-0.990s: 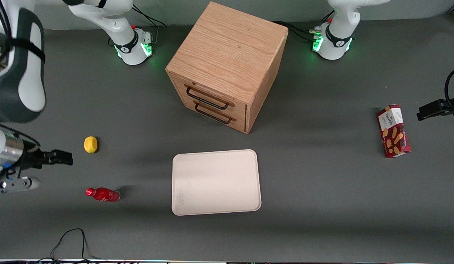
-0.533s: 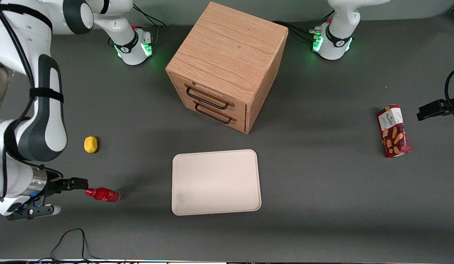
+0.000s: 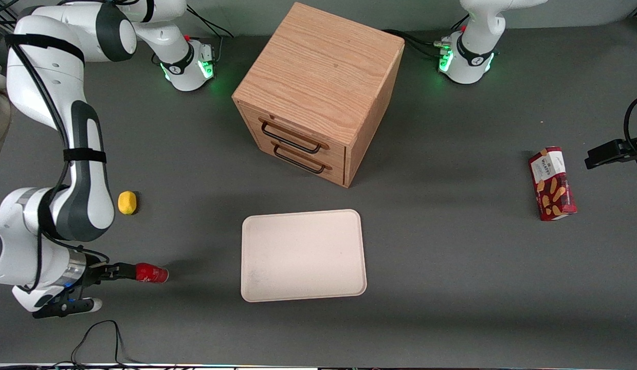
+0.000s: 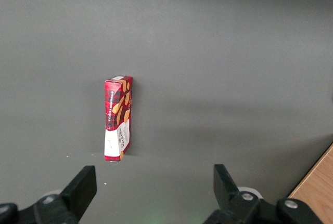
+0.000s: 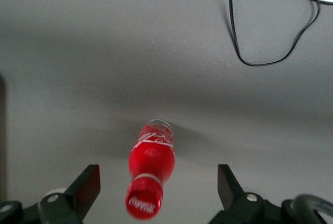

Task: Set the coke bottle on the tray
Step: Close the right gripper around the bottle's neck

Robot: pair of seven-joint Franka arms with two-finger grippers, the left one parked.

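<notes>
Tool (image 3: 124, 272) open above lying coke bottle (image 3: 151, 273), tray (image 3: 303, 255) in front of cabinet (image 3: 318, 92)

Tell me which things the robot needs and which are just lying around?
Needed: coke bottle, lying on its side below the open fingers of the gripper; tray.

Just lying around: yellow lump, wooden cabinet, biscuit box.

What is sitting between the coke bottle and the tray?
Nothing: in the front view only bare grey table separates the coke bottle from the tray. The open gripper is above the bottle's cap end.
</notes>
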